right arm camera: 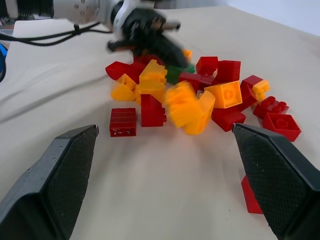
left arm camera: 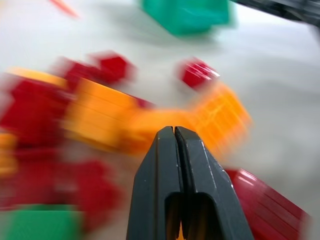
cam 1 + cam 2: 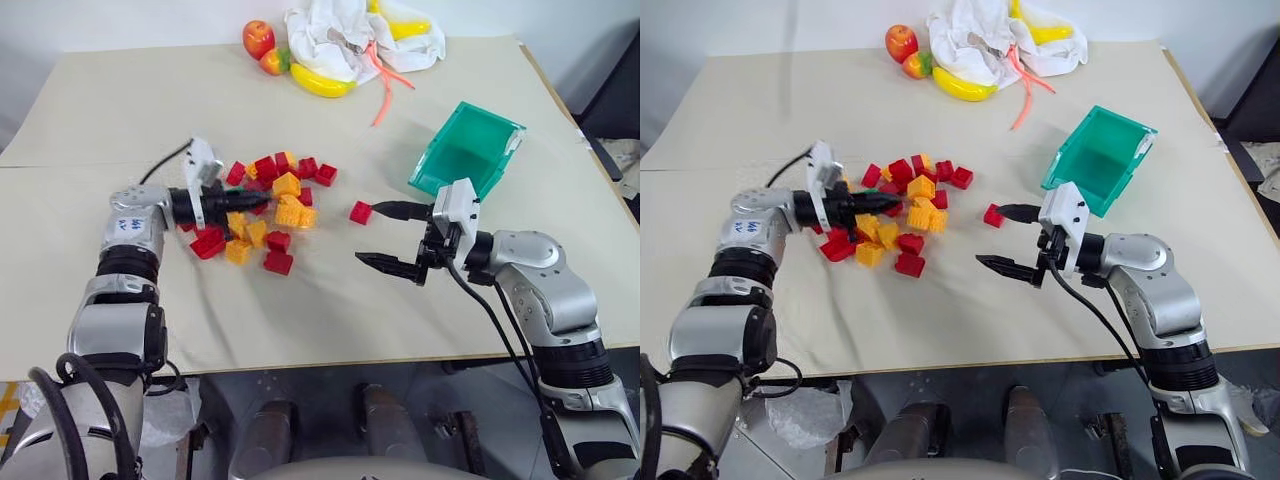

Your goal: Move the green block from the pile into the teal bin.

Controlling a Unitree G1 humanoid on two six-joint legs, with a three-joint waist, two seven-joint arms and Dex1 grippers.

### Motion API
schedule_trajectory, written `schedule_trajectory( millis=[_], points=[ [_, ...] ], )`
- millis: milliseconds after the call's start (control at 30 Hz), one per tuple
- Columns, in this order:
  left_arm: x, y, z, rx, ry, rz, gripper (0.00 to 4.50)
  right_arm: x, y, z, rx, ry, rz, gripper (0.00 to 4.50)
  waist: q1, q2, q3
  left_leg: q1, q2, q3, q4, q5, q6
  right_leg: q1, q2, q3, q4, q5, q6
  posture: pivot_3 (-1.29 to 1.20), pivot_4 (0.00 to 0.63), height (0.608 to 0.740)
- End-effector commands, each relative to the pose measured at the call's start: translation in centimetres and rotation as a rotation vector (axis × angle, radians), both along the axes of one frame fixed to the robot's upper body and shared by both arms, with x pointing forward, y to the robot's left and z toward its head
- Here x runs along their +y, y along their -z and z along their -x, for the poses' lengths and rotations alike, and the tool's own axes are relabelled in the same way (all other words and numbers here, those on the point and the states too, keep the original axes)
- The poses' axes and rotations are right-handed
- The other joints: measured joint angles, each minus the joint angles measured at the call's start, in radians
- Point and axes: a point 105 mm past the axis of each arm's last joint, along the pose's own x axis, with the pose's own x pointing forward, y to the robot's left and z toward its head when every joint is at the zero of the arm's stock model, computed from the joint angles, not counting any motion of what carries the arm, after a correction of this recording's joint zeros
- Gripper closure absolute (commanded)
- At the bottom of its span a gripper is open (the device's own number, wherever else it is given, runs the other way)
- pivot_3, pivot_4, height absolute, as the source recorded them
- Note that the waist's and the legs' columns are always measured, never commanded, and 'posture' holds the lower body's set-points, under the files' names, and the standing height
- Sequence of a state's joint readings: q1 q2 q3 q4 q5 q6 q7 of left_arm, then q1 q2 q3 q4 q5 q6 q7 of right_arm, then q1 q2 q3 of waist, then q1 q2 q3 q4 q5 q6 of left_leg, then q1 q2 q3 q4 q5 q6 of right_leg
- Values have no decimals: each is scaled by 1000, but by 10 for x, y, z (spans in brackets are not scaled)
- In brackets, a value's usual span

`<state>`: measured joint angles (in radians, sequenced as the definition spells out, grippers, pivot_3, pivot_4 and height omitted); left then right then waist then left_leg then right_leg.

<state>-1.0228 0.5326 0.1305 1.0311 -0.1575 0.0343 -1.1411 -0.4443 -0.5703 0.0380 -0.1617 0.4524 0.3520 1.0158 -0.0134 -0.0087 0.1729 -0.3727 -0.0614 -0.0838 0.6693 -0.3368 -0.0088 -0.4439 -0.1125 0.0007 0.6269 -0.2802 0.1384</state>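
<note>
The pile [image 3: 268,215] of red and yellow-orange bricks lies left of the table's centre. My left gripper [image 3: 260,201] is shut with nothing held, and its tips are pushed in among the bricks. The green block [image 2: 40,225] lies right beside those fingers; in the right wrist view the green block [image 1: 176,74] peeks out behind yellow bricks, just under the left gripper. My right gripper [image 3: 367,234] hovers open to the right of the pile, next to a lone red brick [image 3: 361,212]. The teal bin [image 3: 440,172] stands tilted behind the right gripper.
At the table's far edge lie a toy apple [image 3: 258,38], a toy banana [image 3: 320,82], a white cloth bag [image 3: 350,35] and an orange strap [image 3: 385,85]. The table's front edge runs just below both arms.
</note>
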Motion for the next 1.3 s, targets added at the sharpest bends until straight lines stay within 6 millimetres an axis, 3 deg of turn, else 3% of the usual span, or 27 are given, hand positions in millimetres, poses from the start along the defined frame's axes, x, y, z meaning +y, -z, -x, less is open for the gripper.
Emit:
schedule_trajectory(
  millis=[33, 167, 300, 433, 633, 700, 800, 933, 1033, 1200, 1300],
  points=[
    [29, -13, -16, -24, -228, 3, 4460, -1, -11, 3, -57, -8, -6, 0, 0, 0, 0, 0, 0, 0, 0, 0, 0, 0, 0, 0, 0, 0, 0, 0, 150, 740],
    [40, 8, -22, 22, -338, -60, 4460, 0, -10, 1, -60, -7, -3, 0, 3, 0, 0, 0, -1, 0, 0, 0, 0, 0, 0, 0, 0, 0, 0, 0, 150, 740],
    [30, 36, -17, 153, -289, -133, 4460, 5, -11, 0, -63, -10, -13, 0, 10, 0, 0, 0, -2, 0, 1, 0, 0, 0, -1, 0, 1, 0, 0, 0, 150, 740],
    [17, 40, -6, 223, -150, -155, 4460, 5, -10, 0, -67, -7, -15, 0, 11, 0, 0, 0, -3, 0, 3, 0, 0, 0, -2, 0, 2, 0, 1, 0, 150, 740],
    [7, 21, 11, 245, 6, -98, 4460, 6, -10, 0, -71, -4, -21, 0, 9, 0, 0, 0, -3, 0, 4, 0, 0, 0, -1, 0, 2, 0, 1, 0, 150, 740],
    [10, 7, 17, 201, 30, -70, 4460, 6, -10, 1, -76, -6, -23, 0, 3, 0, 0, 0, -2, 0, 4, 0, 0, 0, -1, 1, 2, 0, 1, 0, 150, 740],
    [31, -18, 14, 66, -91, -95, 4460, 4, -11, 1, -75, -5, -26, 0, -5, -1, 0, -1, 2, 0, 4, 0, 0, 0, 0, 1, 2, 0, 1, 0, 150, 740],
    [60, -21, 35, 166, -151, -208, 3615, 3, -10, 0, -70, -9, -22, 0, -18, -1, 0, -1, 3, 0, 4, 0, 0, -1, 0, 2, 2, 0, 1, 0, 150, 740],
    [70, -28, 48, 184, -164, -256, 2649, 4, -10, -2, -68, -13, -22, 0, -16, -1, 0, 0, 3, 0, 3, 0, 0, -1, 0, 2, 2, 0, 0, 0, 150, 740],
    [75, -34, 60, 203, -155, -311, 1097, 6, -10, -5, -69, -20, -26, 0, -7, -1, 0, -1, 3, -1, 5, 0, 0, 0, -1, 2, 3, 0, 1, 0, 150, 740],
    [69, -37, 54, 188, -140, -333, 261, 9, -10, -6, -73, -24, -29, 0, -5, -1, 0, -1, 2, -1, 5, -1, 1, 0, -1, 2, 3, 0, 1, 0, 150, 740]
  ],
)
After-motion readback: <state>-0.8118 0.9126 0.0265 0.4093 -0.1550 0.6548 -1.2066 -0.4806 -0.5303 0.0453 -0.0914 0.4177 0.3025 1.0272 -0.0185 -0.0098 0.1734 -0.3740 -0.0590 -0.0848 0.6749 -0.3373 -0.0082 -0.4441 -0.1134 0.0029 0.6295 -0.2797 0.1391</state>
